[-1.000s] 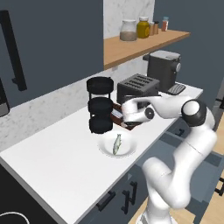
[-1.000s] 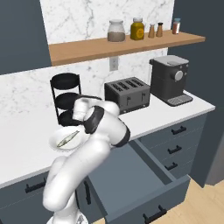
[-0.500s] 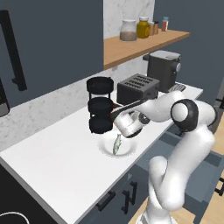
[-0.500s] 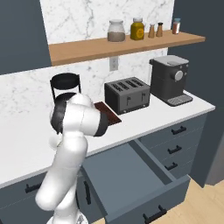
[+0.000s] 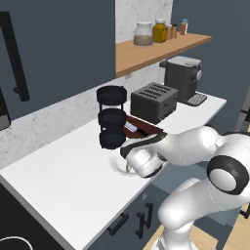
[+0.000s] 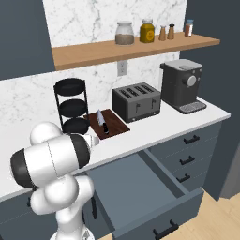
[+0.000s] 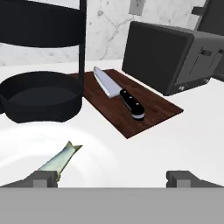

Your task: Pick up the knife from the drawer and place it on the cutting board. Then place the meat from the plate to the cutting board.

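Lowered since the earlier frames, and swung from the board side toward the plate (image 7: 26,151): hand now close over the white surface (image 5: 63,180), wrist bent down in front of the black stacked canisters (image 5: 112,122). Opened wider too; fingers (image 7: 112,177) now spread far apart, holding nothing.

Knife (image 7: 119,92) already lying flat on the cutting board (image 7: 153,109), blade toward the wall, dark handle toward the hand. Same seen from the right base view: knife (image 6: 101,123) on the cutting board (image 6: 115,125), just beside the toaster (image 6: 136,101). Drawer (image 6: 140,192) pulled out below, nothing seen inside. First half of the task looks done.

Meat (image 7: 59,160) on the plate, low in the hand view, its near end touching or almost touching the left fingertip (image 7: 41,178), tail pointing up and to the right. Long axis slanted, running from the left fingertip toward the board, not across the gap between the two tips. Most of the fish lies toward the left tip, not in the middle of the gap. Probably needs a small shift to that side, and perhaps a turn of the wrist so that the tips close across the slender body and not along it. From the left base view the plate (image 5: 116,161) mostly hidden behind the hand, so contact hard to judge there.

Board well within reach after the grasp, just beyond the plate.
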